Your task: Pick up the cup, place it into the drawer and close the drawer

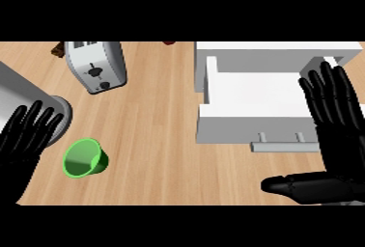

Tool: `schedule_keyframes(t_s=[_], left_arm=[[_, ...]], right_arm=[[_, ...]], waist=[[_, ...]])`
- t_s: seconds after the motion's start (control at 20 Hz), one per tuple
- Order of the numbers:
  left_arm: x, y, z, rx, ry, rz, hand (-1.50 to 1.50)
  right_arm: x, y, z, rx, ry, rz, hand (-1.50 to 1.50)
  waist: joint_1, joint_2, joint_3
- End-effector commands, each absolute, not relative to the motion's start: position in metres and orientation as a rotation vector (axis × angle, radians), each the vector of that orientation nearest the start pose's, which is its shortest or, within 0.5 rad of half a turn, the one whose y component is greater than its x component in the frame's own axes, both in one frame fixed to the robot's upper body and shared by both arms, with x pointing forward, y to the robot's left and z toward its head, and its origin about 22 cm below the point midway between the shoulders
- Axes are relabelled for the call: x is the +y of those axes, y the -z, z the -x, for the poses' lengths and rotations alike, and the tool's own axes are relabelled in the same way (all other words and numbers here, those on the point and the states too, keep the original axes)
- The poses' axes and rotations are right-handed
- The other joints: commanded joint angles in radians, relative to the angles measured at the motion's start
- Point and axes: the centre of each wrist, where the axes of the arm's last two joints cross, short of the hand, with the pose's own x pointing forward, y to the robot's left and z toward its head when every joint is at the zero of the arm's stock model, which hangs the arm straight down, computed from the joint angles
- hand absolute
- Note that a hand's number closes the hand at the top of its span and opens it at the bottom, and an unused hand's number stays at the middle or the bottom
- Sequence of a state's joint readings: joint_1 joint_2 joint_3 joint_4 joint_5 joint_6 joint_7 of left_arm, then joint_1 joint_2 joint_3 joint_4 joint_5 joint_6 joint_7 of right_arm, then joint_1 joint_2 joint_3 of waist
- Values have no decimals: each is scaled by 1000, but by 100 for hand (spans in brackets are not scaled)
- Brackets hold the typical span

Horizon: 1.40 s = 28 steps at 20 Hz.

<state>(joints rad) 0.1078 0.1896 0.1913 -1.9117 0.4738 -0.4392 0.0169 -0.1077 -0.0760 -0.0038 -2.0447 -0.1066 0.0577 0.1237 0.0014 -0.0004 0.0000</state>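
Cup (85,157) lies just right of the open left robot hand (27,135).

cup (85,157): green, empty, standing upright, on the wooden counter's left part
drawer (257,99): white, pulled open, empty inside, grey handle at its front, well right of the cup

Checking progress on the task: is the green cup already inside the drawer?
No. The green cup stands on the wooden counter left of the open white drawer, near the left hand.
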Motion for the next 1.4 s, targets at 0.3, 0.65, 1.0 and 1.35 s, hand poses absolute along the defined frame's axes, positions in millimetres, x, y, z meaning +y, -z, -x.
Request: schedule_keyframes(t_s=[0.3,0.65,1.0,1.35], left_arm=[[339,-45,-213,-1808,110,307,-150],[350,8,-225,-1761,81,223,-150],[361,38,-208,-1724,87,234,-150],[345,65,-235,-1698,97,223,-150]], right_arm=[[-224,-148,-211,-2018,-108,-150,-150],[-236,-143,-216,-2012,-135,-120,-150],[-249,-135,-229,-2021,-107,-144,-150],[-233,-147,-221,-1995,-139,-140,-150]], waist=[[-4,0,0],[-6,1,-1],[-1,1,0],[-5,1,0]])
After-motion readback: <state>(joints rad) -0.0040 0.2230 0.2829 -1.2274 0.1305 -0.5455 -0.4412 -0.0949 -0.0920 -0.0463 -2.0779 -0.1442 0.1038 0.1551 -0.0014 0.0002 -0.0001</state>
